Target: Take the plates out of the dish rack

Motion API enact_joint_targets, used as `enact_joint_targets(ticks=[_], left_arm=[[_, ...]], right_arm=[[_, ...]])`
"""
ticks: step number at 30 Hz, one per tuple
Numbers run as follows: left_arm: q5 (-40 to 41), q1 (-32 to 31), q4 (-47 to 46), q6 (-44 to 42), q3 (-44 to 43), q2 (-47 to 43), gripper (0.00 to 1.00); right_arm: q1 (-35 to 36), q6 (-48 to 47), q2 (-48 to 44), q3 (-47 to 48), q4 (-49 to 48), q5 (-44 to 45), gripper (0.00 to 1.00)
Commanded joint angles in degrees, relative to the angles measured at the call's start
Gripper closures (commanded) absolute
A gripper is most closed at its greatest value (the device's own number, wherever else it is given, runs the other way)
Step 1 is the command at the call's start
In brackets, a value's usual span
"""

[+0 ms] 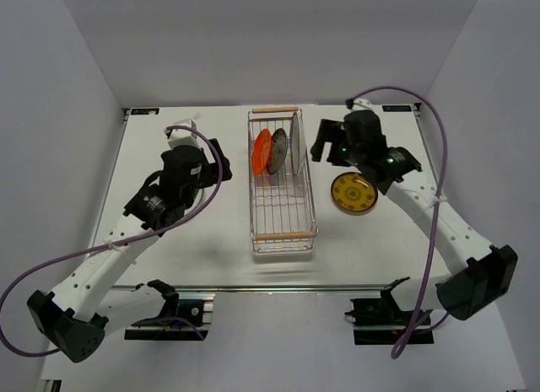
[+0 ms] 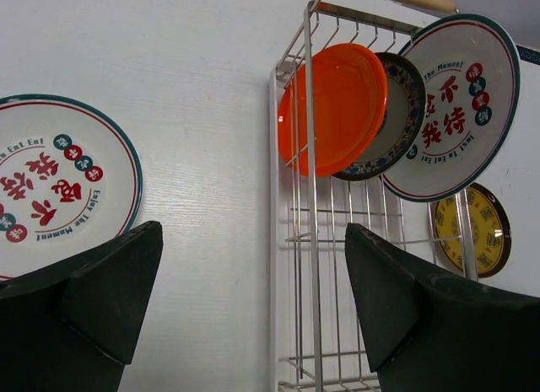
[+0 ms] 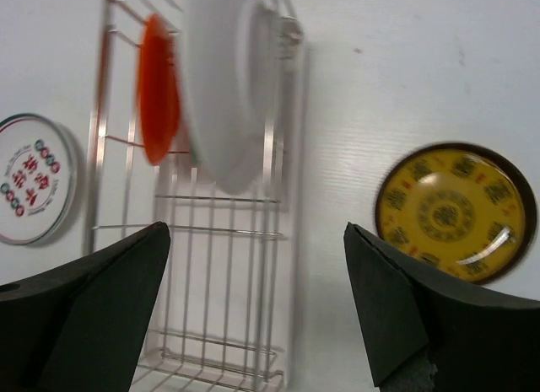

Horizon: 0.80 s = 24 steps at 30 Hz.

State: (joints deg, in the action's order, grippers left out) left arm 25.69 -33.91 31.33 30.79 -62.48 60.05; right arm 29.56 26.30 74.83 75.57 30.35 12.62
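Note:
The chrome wire dish rack (image 1: 283, 208) stands mid-table. Three plates stand upright at its far end: orange (image 1: 261, 153), grey patterned (image 1: 276, 152) and white with coloured dots (image 1: 294, 142). The left wrist view shows the orange plate (image 2: 333, 105), the grey plate (image 2: 398, 126) and the white one (image 2: 460, 105). A yellow plate (image 1: 353, 193) lies flat right of the rack. Another white dotted plate (image 2: 51, 185) lies flat left of the rack. My left gripper (image 1: 213, 156) is open and empty left of the rack. My right gripper (image 1: 325, 143) is open and empty beside the rack's far right.
The rack's near half (image 3: 219, 265) holds nothing. Wooden bar handles sit at its far end (image 1: 274, 110) and near end (image 1: 283, 235). Purple cables (image 1: 207, 147) loop over both arms. White walls stand close on the left, right and far sides.

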Motion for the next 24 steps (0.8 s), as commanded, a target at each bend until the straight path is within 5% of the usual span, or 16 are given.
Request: enact_joint_targets(ticks=[1, 12, 24], left_arm=[[0.3, 0.1, -0.8, 0.0, 1.1, -2.9, 0.02], [-3.7, 0.1, -2.4, -3.3, -2.4, 1.6, 0.02], [-1.5, 0.1, -2.9, -0.6, 4.1, -2.8, 0.02]], right_arm=[[6.2, -3.6, 3.5, 8.7, 0.9, 5.6, 0.11], [10.9, -0.5, 3.2, 6.2, -0.7, 8.9, 0.11], [17.5, -4.9, 23.9, 29.3, 4.3, 9.0, 0.11]])
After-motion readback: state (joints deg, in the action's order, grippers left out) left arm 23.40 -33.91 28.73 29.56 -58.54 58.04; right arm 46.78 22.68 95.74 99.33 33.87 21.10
